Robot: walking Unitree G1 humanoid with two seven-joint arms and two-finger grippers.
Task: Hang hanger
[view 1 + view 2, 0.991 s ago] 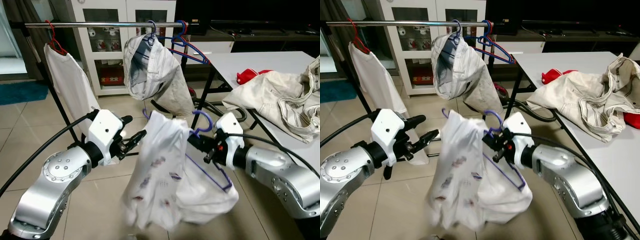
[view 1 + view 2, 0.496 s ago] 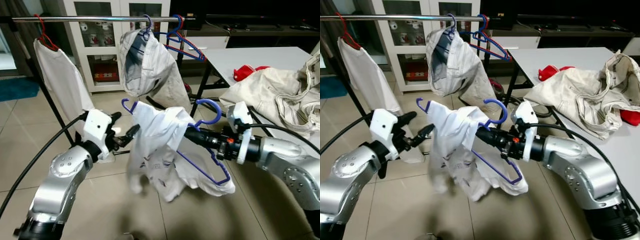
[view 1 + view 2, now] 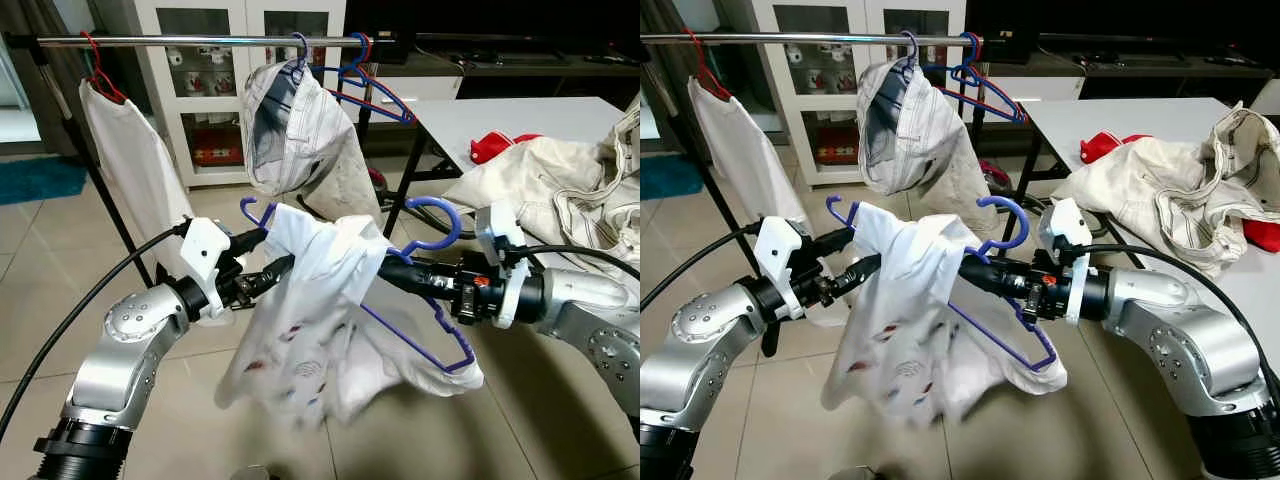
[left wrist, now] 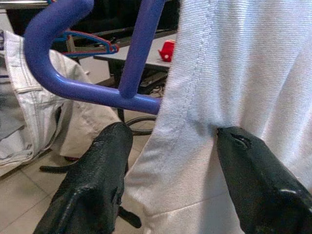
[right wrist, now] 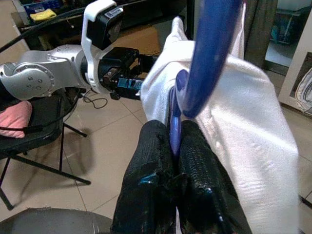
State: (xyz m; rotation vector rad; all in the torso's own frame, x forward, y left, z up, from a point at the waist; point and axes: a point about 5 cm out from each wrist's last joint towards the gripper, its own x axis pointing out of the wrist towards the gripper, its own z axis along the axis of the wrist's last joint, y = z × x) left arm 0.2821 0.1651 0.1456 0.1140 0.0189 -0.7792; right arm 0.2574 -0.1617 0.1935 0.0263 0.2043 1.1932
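A blue hanger [image 3: 432,214] carries a white printed shirt [image 3: 310,340] in mid-air between my arms, below the rail. My right gripper [image 3: 388,270] is shut on the hanger's neck, just under the hook; the right wrist view shows both fingers [image 5: 151,161] pressed on the blue wire [image 5: 174,131]. My left gripper [image 3: 262,258] is open at the shirt's left shoulder. In the left wrist view the white fabric [image 4: 195,97] hangs between the spread fingers [image 4: 102,161], beside the hanger's curled end [image 4: 63,83]. The metal rail [image 3: 200,41] runs across the top.
On the rail hang a white garment on a red hanger [image 3: 130,160], a striped garment [image 3: 290,120] and empty blue and red hangers [image 3: 375,95]. A white table [image 3: 500,115] at the right holds beige clothes [image 3: 545,175] and a red cloth [image 3: 495,150]. A white cabinet stands behind.
My right gripper has lifted the hanger and turned it more level. The shirt has swung out to the left. My left gripper has moved in to the shirt's shoulder.
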